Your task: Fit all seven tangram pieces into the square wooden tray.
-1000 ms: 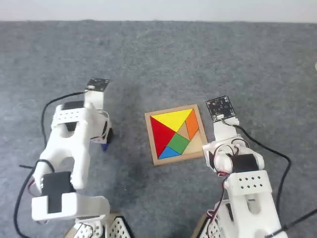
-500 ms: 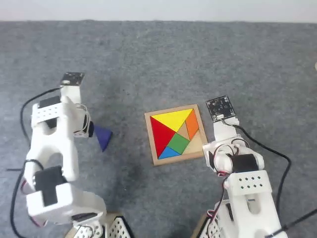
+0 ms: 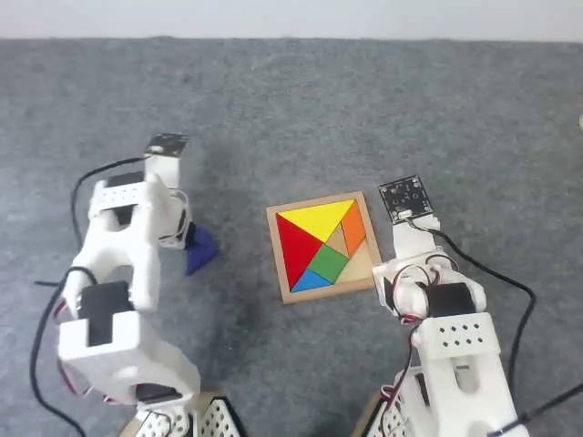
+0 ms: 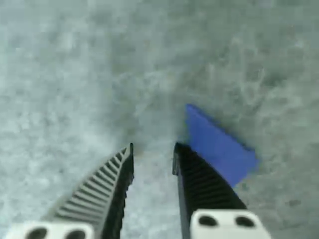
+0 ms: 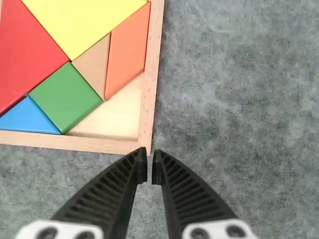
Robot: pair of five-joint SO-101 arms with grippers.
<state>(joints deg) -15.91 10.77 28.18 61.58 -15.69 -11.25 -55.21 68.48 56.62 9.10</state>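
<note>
On the grey mat (image 3: 273,109), high view: tray (image 3: 319,201) sits mid-table between the two arms. Six pcs seated: yellow triangle (image 3: 319,221), red triangle (image 3: 296,250), green square (image 3: 328,264), orange parallelogram (image 3: 353,228), tan triangle (image 3: 339,240), light-blue triangle (image 3: 310,280). One triangular gap (image 3: 363,266) is left, at the tray corner nearest the right arm (image 3: 437,314). Seventh pc, the dark blue triangle (image 3: 200,248), lies flat on the mat well apart from the tray, right beside the left arm (image 3: 127,246).

Left wrist view: left gripper (image 4: 153,154) low over the mat, jaws apart, nothing btwn them. Dark blue triangle (image 4: 219,147) is outside the jaws, against the outer face of one finger (image 4: 199,184). It looks touching, but I can't confirm contact. Not grasped.

Right wrist view: right gripper (image 5: 149,167) clenched on nothing, tips almost meeting, just off an outer corner of the tray (image 5: 151,74). Gap (image 5: 112,117) shows bare wood, bounded by the green sq, the tan + orange pcs and two rim sides.

Judgement: step in hand = pushing last pc toward the tray w/ left arm, approx 6 of 7 done. Next the left finger keeps pushing the triangle toward the tray, then the left arm backs off and the right arm comes over for it. Pc is thin + flat on a soft mat, so the tips must go right down to the surface. After that: carry to the gap, rotate so its right-angle corner meets the tray corner. Risk: the finger nudges the pc askew instead of toward the tray.
</note>
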